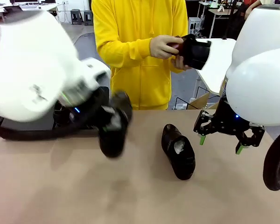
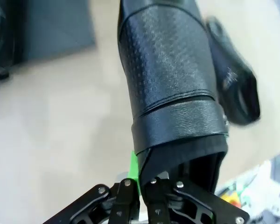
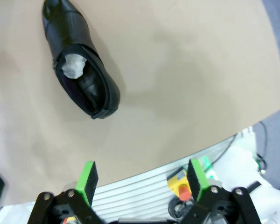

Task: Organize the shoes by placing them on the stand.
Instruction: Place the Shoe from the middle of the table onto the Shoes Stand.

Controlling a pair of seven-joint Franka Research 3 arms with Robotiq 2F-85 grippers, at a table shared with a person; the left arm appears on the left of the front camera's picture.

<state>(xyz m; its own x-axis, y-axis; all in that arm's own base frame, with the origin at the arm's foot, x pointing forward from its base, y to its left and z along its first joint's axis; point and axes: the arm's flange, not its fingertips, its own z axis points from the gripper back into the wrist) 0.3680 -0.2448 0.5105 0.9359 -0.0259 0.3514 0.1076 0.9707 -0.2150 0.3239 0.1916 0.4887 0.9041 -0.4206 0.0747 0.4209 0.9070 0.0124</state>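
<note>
My left gripper [image 2: 142,176] is clamped tight on the heel collar of 1 glossy black leather dress shoe [image 2: 170,79], the green pad [image 2: 133,164] pressed against the rim, and the shoe hangs roughly level from my fingers above the pale tan table [image 1: 130,200]. In the front view that arm is a blur at the left half of the table, the shoe carried well above the surface. Off in the upper corner of my left wrist view there's the dark flat panel of the black stand [image 2: 56,23], apart from the shoe I'm carrying.

Shoe number 2 [image 1: 178,151], same shiny black with a wad of pale crumpled paper [image 3: 73,65] in its mouth, lies on its sole near the middle of the table, toe pointing away from me.

My right gripper [image 1: 221,141] hovers just right of that shoe, jaws spread wide, green tips pointing down, gripping nothing.

Across the table, the person in the yellow hoodie [image 1: 135,51] has both hands [image 1: 164,46] on a 3rd black shoe [image 1: 194,50], held at chest height.
</note>
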